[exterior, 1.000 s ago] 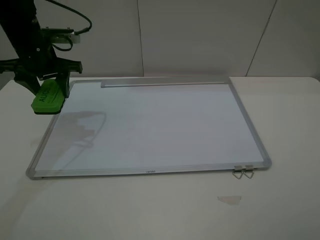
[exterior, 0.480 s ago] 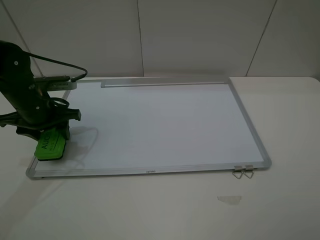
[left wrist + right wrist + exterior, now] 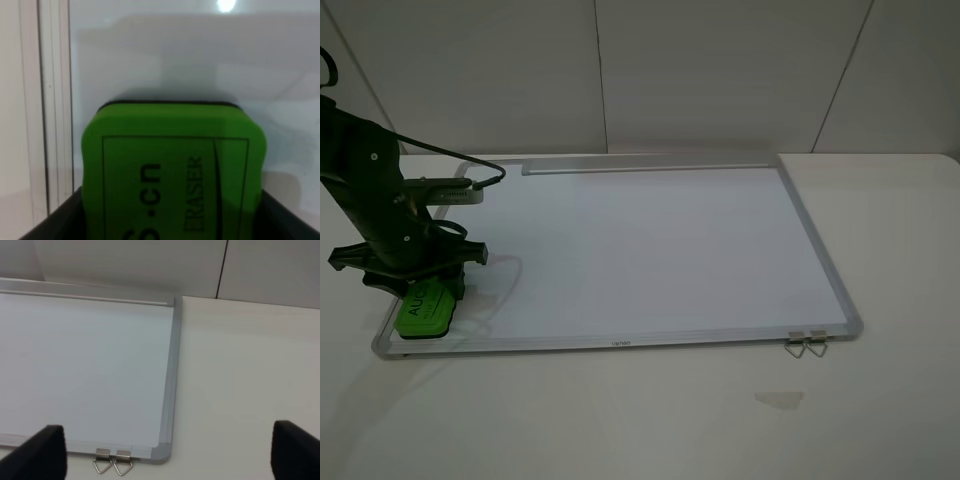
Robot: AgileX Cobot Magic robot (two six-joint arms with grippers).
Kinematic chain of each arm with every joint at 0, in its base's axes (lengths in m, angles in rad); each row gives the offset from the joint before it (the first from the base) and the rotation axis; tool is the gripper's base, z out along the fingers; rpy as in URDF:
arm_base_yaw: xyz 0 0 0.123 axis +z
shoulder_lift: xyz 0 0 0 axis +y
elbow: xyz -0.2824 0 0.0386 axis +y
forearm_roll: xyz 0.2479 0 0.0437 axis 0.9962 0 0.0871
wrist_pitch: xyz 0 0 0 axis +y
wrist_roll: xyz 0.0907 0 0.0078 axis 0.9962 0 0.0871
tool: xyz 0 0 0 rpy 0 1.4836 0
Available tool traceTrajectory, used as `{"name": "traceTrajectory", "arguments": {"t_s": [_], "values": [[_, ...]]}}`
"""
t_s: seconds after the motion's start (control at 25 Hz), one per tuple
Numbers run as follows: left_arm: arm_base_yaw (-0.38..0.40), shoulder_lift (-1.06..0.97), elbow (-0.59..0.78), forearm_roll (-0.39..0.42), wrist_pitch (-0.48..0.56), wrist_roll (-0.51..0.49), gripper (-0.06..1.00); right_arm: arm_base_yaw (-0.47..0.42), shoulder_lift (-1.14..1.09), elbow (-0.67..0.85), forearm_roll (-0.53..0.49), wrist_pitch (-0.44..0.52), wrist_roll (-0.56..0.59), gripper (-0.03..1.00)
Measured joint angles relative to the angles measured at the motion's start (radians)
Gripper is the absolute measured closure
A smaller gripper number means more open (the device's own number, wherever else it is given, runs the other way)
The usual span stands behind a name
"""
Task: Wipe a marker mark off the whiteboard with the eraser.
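Eraser: the bright green rounded block eraser (image 3: 424,306) sits at the near-left corner of the board. It is just inside the frame and lies flat, with its printed face up. It looks to rest on the surface, though contact cannot be confirmed.

Left claw: the black left gripper (image 3: 418,285) is clamped on the eraser's two long sides. This grip leaves the wiping face free and level with the board.

Whiteboard: the large white board with a silver-grey metal frame (image 3: 640,240) lies flat on the pale table (image 3: 890,230). Its grey tray strip (image 3: 645,166) runs along the far edge, and two metal binder clips (image 3: 806,345) hang off the near-right corner.

Marker mark: no dark strokes show on the open white area in any view. Any mark is either under the eraser or gone, and I cannot tell which.

Right claw: the right gripper (image 3: 170,452) hangs clear of the right end of the board. Its fingers are spread wide and hold nothing, and it is kept well apart from the wiping.

Stage: probably the end of a wiping pass, or already done.
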State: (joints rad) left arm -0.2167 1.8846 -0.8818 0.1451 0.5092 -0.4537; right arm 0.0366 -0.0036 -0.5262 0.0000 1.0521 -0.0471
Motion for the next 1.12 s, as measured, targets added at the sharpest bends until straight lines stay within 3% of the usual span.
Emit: {"name": "traceTrajectory", "arguments": {"t_s": [0.36, 0.52, 0.92, 1.12], "values": [[0.000, 0.000, 0.000, 0.001, 0.008, 0.000, 0.29, 0.000, 0.000, 0.000, 0.000, 0.000, 0.000, 0.15], [0.000, 0.000, -0.021, 0.001, 0.067, 0.025, 0.28, 0.000, 0.000, 0.000, 0.000, 0.000, 0.000, 0.15], [0.016, 0.000, -0.252, -0.001, 0.471, 0.130, 0.28, 0.000, 0.000, 0.000, 0.000, 0.000, 0.000, 0.15], [0.096, -0.023, -0.295, -0.027, 0.563, 0.226, 0.28, 0.000, 0.000, 0.000, 0.000, 0.000, 0.000, 0.15]]}}
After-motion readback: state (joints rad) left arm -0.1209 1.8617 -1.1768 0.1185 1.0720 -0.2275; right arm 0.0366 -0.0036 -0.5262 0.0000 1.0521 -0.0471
